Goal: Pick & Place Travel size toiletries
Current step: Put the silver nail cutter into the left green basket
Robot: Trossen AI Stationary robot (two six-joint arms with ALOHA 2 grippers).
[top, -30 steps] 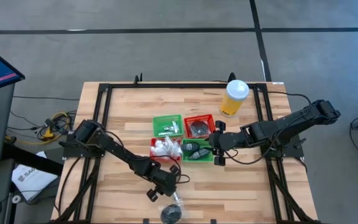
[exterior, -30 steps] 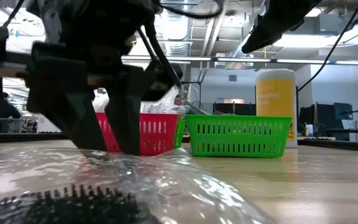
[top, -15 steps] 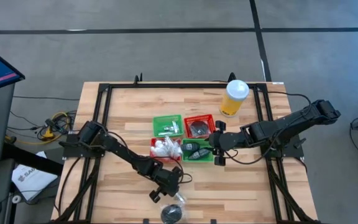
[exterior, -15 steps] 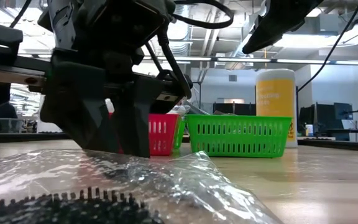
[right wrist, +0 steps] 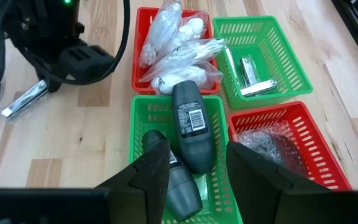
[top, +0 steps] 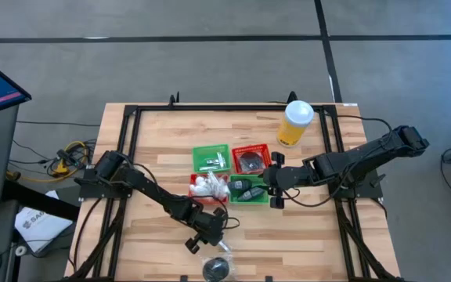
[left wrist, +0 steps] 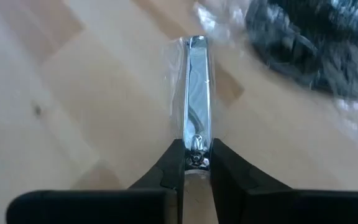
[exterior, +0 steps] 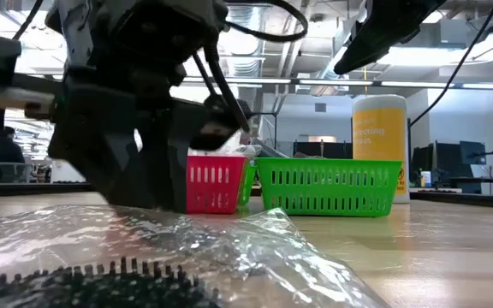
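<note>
My left gripper (top: 210, 232) is near the table's near edge, shut on a thin silvery clipper-like item (left wrist: 194, 93) in clear wrap. Just beyond the item's free end lies a dark grey round disc (top: 216, 269) in crinkled clear wrap, flat on the table. This disc fills the foreground of the low view (exterior: 75, 282). My right gripper (right wrist: 197, 152) is open, hovering over the green basket (right wrist: 222, 180) that holds dark grey bottles. It touches nothing. My left gripper pinches the silvery item by one end (left wrist: 195, 152) between its two fingertips (left wrist: 174, 163). The fingers lie along the item, which sticks straight out ahead of them, low over the wood. I cannot tell whether its free end (left wrist: 196, 43) rests on the table.
Four mesh baskets sit mid-table. A green basket (top: 211, 159) holds silvery items, a red one (top: 250, 159) wrapped discs, another red one (top: 207, 186) white puffy packets, and a green one (top: 248, 190) bottles. A yellow cup (top: 295, 123) with a white lid stands toward the far right.
My left gripper has swayed slightly beside the wrapped disc, a little toward the near edge and then back.
</note>
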